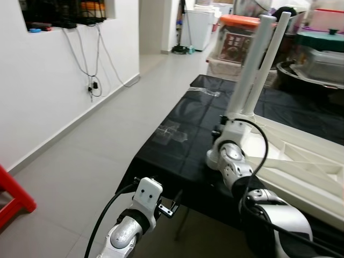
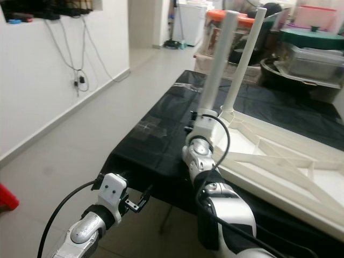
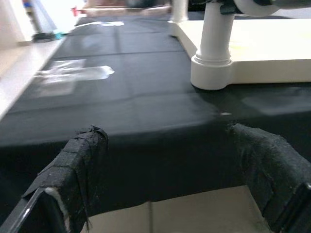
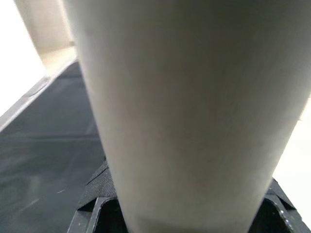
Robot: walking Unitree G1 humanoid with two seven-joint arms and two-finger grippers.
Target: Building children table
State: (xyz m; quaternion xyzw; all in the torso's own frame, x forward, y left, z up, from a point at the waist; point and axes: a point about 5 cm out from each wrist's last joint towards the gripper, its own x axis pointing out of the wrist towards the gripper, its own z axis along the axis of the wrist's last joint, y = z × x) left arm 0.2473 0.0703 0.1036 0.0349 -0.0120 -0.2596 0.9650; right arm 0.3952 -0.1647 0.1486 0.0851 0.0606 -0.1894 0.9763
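Note:
A white children's table top (image 1: pixel 301 156) lies upside down on a black-covered table (image 1: pixel 177 129). Two white legs stand upright at its left end: the near leg (image 1: pixel 251 70) and a second leg (image 1: pixel 270 56) just behind it. My right gripper (image 1: pixel 228 124) is shut around the base of the near leg. In the right wrist view that leg (image 4: pixel 194 97) sits between the black fingers (image 4: pixel 95 194). My left gripper (image 1: pixel 171 207) hangs open just off the black table's front edge. In the left wrist view its padded fingers (image 3: pixel 80 160) frame the table's front edge.
A red stool (image 1: pixel 13 199) stands on the floor at far left. Cables (image 1: pixel 94 83) hang down the white wall. Plastic storage boxes (image 1: pixel 236 40) and a dark tub (image 1: pixel 317 59) crowd the far end. An open tiled corridor (image 1: pixel 107 134) runs along the left.

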